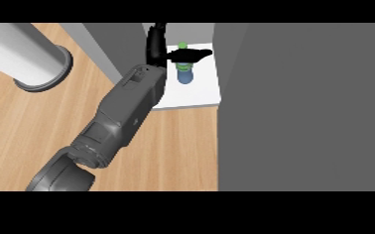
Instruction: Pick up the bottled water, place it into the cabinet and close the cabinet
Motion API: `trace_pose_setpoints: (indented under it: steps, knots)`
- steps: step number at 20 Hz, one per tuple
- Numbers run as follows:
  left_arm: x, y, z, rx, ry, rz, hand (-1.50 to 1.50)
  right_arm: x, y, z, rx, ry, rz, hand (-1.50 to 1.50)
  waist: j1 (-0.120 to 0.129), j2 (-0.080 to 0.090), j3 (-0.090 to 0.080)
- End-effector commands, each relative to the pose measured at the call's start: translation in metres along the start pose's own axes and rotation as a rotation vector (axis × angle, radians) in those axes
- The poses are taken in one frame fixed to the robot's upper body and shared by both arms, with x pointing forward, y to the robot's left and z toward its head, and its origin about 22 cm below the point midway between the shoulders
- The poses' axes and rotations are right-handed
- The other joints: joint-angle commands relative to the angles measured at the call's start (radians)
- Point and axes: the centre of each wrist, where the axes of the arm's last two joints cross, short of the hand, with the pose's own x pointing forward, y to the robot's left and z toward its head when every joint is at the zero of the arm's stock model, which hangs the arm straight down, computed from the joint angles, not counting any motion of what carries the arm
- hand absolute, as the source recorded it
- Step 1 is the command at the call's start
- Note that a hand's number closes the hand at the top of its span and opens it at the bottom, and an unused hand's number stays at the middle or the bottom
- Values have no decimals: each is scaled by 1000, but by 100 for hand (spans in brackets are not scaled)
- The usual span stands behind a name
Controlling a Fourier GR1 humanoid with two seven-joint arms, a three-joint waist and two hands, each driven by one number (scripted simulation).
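Up inside the cabinet (199, 95), on its white floor, parking the bottled water (185, 75) upright with the green cap on top. Probably tucking it well in so the big grey panel (293, 104) on the right, presumably the door, can swing shut without clipping it. Reaching in over the wooden counter (183, 148) with the left robot hand (164, 54), thumb hooking across the neck just under the cap, fingers running up the other side — spreading off the bottle, not pinching it. Already letting go, by the looks of it.
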Motion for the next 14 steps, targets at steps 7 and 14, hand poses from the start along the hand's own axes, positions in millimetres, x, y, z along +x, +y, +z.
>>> trace_pose_setpoints:
  steps: [7, 14]
  knots:
    - [-3, -2, 9, -33, -59, 128, -150, 21, 23, -11, 8, -24, 29, -150, 24, -19, 1]
    - [-6, -9, 31, -40, -45, 210, -150, 21, 25, -8, 5, -16, 20, -150, 29, -26, 1]
